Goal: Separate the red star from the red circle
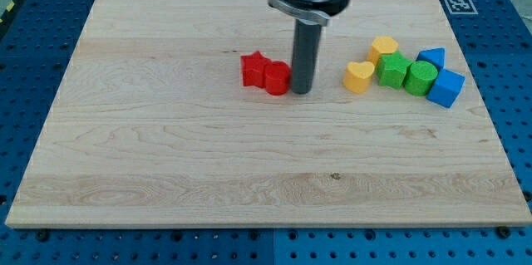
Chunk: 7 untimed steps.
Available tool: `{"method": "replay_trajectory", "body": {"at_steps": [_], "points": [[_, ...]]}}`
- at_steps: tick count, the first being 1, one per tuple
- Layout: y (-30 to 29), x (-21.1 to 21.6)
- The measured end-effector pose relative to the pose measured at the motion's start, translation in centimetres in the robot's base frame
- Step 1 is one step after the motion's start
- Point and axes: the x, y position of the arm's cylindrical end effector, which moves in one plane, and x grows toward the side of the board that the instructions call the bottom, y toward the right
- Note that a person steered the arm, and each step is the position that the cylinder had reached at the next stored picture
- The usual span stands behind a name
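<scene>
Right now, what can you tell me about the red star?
The red star is a small, chunky block with pointed edges, painted plain red and looking solid. It lies flat on the wooden board, a little above the middle. The red circle presses against its side toward the view's right, so the two look joined. My tip stands just beyond the circle, not touching the star.

On the right of the worktop [166, 174] we see six blocks bunched close together. The yellow heart [359, 76] lies farthest left, and a second yellow block [383, 48] sits just behind it. Right of the heart are a green block [392, 71] and a green cylinder [420, 76], side by side. Two blue blocks close the cluster: one [432, 57] farther back, one [446, 88] nearer, at the right end.
</scene>
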Motion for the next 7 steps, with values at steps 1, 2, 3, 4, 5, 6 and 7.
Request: {"method": "replay_trajectory", "body": {"at_steps": [1,2,3,4,5,6,7], "points": [[-5.6,0.0],[-9.8,-2.1],[-12.4,-5.5],[-14.9,-7.5],[-16.2,-9.6],[-13.5,-9.1],[-8.1,-8.0]]}}
